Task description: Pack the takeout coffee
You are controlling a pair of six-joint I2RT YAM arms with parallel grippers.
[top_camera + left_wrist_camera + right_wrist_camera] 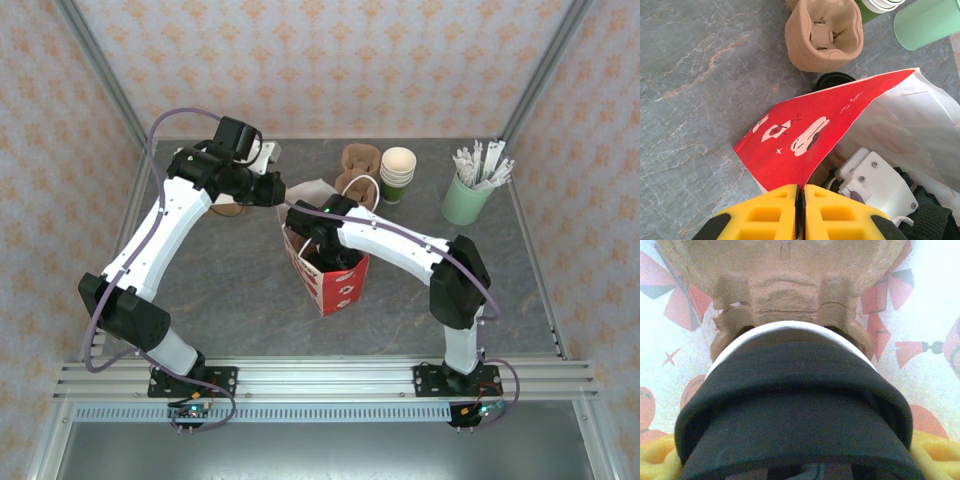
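left gripper (800, 200): bottom centre of the left wrist view. Yellow fingers (772, 212) are clenched flat together, pinching the red edge of the paper bag (810, 125).
right gripper (800, 462): bottom edge of the right wrist view, jaws wide. Yellow fingers (654, 460) sit at both lower corners, grasping the takeout coffee (790, 405) by the sides of its lid.
takeout coffee: black lid takes up the lower half of the right wrist view, with a white band along its upper edge. It is down inside the paper bag. Cup body is hidden under the lid.
bag carrier (790, 295): brown pulp at the top of the right wrist view, touching the lid's upper edge. Can't tell if the cup is seated in a pocket.
paper bag: upright at the centre of the top view, mouth open. Outside is red with white prints, and the inside wall is white with the prints showing through.
right arm (880, 182): white wrist reaches into the bag mouth at the lower right of the left wrist view.
dark round edge (832, 79): peeks out above the red bag flap. Can't tell what it is.
table carrier (360, 160): brown pulp, upper centre of the top view, just above the bag.
cup stack (397, 172): lidless green cups, just right of the table carrier.
stick holder (467, 200): pale green with white sticks, upper right, apart from the cups.
table (230, 290): grey marble.
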